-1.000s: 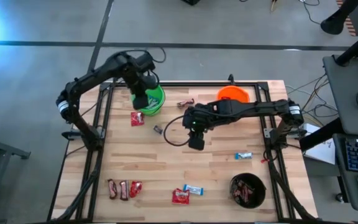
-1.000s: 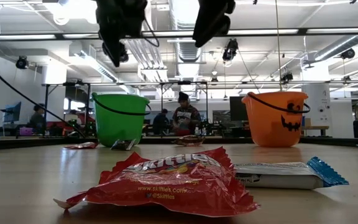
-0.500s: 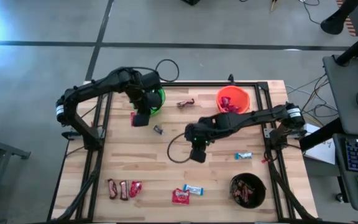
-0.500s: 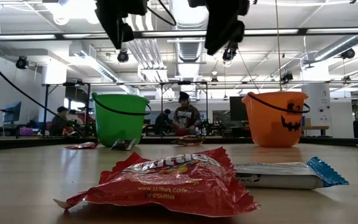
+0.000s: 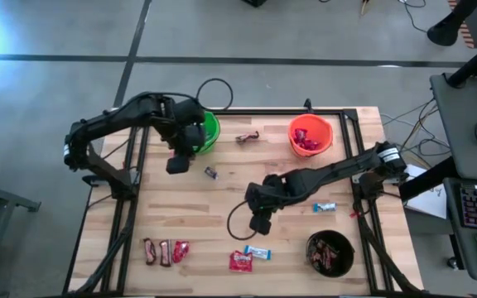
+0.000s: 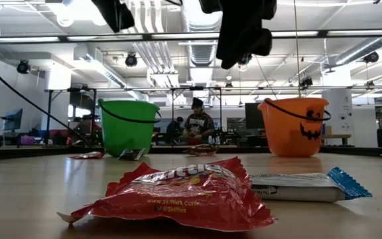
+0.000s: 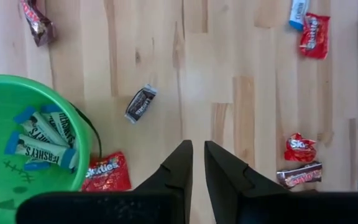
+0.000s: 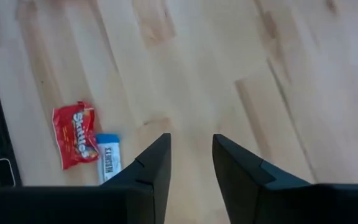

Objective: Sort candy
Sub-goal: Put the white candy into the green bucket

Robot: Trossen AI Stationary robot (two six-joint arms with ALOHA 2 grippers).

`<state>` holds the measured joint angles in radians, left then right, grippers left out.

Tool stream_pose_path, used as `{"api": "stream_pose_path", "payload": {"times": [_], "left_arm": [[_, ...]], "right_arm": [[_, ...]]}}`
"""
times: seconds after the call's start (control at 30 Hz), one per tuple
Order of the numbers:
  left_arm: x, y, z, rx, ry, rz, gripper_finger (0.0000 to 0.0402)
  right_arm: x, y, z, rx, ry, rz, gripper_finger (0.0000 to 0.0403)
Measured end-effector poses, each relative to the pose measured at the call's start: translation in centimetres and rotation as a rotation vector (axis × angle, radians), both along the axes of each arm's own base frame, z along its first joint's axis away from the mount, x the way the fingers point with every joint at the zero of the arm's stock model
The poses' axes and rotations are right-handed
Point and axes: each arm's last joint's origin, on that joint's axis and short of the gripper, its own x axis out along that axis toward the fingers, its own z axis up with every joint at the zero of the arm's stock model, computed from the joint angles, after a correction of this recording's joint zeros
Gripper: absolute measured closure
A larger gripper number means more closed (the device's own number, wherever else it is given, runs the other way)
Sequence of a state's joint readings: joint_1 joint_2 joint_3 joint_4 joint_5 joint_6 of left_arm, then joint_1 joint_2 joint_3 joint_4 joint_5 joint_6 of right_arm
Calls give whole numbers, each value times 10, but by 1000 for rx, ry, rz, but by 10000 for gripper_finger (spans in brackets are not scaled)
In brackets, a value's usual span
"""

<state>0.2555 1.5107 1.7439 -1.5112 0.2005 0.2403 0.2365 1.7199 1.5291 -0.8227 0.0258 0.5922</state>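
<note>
Candy lies scattered on the wooden table. A red packet [image 7: 107, 173] lies beside the green bucket [image 5: 208, 131], and a small dark bar [image 5: 211, 172] lies close by. My left gripper [image 5: 176, 164] hovers above that red packet, shut with only a slim gap, holding nothing. My right gripper [image 5: 259, 222] hangs open over bare wood at mid-table. A red packet [image 8: 74, 135] and a light-blue bar [image 8: 109, 158] lie side by side, nearer the table's front edge than the right gripper. Light-blue bars [image 7: 39, 140] lie in the green bucket.
An orange bucket [image 5: 310, 134] with red packets stands far right; a black bucket [image 5: 330, 252] with dark bars stands near right. A blue bar [image 5: 325, 207] lies right of my right gripper, a brown one [image 5: 247, 137] lies between the far buckets, and three pieces [image 5: 165, 251] lie near left.
My left gripper has left the green bucket and moved toward the table's near-left, ending above the red packet beside the bucket. My right gripper has moved toward the near edge and come down, turning about its own axis. No candy has shifted.
</note>
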Motion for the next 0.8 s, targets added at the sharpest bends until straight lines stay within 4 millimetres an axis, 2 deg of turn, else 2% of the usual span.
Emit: {"api": "stream_pose_path", "payload": {"times": [0.2,0.4,0.8], "left_arm": [[-7,-14,9,-6,-38,-5,378],[-5,-30,11,-25,-49,-8,378],[0,-56,16,-74,-112,65,378]], "right_arm": [[1,22,-15,13,38,11,260],[2,45,-34,14,89,27,236],[-6,83,-54,23,138,52,218]]}}
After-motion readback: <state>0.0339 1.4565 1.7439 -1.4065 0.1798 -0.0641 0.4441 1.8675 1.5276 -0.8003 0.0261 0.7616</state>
